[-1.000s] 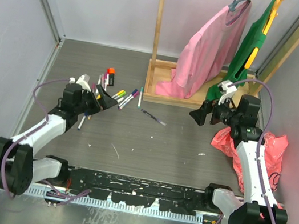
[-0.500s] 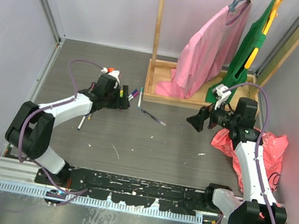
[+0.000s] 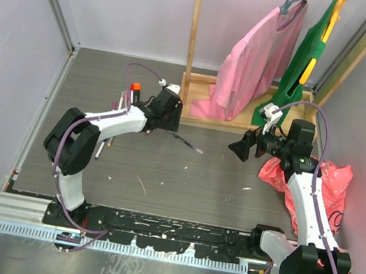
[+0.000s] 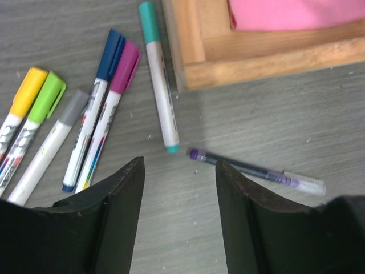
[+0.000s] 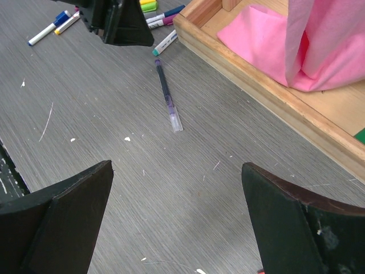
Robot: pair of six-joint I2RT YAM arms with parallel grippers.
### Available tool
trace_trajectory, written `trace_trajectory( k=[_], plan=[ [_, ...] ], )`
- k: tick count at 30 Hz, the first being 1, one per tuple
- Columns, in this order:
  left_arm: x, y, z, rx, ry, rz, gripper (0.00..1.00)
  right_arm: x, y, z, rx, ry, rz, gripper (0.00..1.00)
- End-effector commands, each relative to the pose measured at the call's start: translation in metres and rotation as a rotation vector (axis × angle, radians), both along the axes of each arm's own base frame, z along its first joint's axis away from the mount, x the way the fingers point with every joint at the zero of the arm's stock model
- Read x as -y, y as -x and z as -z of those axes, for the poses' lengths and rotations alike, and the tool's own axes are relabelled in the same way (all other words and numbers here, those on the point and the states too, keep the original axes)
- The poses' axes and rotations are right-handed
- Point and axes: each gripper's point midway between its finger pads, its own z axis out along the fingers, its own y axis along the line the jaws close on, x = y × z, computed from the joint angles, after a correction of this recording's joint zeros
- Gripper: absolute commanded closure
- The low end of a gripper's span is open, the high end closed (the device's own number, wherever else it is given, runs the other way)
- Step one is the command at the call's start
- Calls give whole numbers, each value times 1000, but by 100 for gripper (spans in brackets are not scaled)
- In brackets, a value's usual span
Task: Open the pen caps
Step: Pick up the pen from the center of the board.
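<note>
Wood forms the frame [image 3: 192, 39] at the back of the grey table [image 3: 162, 176]. A pink cloth [image 3: 257, 58] and a green garment [image 3: 303, 59] hang over it.

The pens [image 4: 85, 125] lie just left of the frame's near-left corner, fanned side by side. All those in the left wrist view have their caps [image 4: 48, 97] on: yellow, green, grey, blue and magenta. A teal pen [image 4: 161, 97] lies closest to the frame, almost along its left edge, also capped. A slim purple pen [image 4: 251, 169] lies slanted and alone just in front of the frame's near rail, apart from the fan. An orange marker [image 3: 135, 89] shows further left of the frame, beyond the fan.

The left gripper [image 4: 179, 211] hovers in front of the frame's near-left corner. Its jaws are partly spread, with bare table between them, and touch no pen. The teal pen's tail and the purple pen's tip lie just beyond the fingertips.

The right gripper [image 5: 177, 220] hangs in front of the frame's right half. Its jaws are spread wide, hold nothing and face the purple pen. A red bag [image 3: 334, 185] lies right of the frame, beside the right arm.
</note>
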Motion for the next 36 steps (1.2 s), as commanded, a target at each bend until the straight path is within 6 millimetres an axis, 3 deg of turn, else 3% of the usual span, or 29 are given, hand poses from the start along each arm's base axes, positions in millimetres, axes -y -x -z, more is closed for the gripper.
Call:
trace_trajectory(
  k=[1, 15, 34, 36],
  plan=[
    [-3, -23, -5, 42, -85, -38, 48, 2, -9, -16, 63, 4, 11, 0],
    [11, -38, 24, -23, -127, -16, 71, 1, -9, -17, 63, 4, 11, 0],
    [5, -36, 52, -75, -190, -9, 73, 1, -9, -14, 56, -1, 8, 0],
    [5, -33, 55, -84, -188, -6, 78, 1, -9, -14, 55, -2, 7, 0]
  ],
)
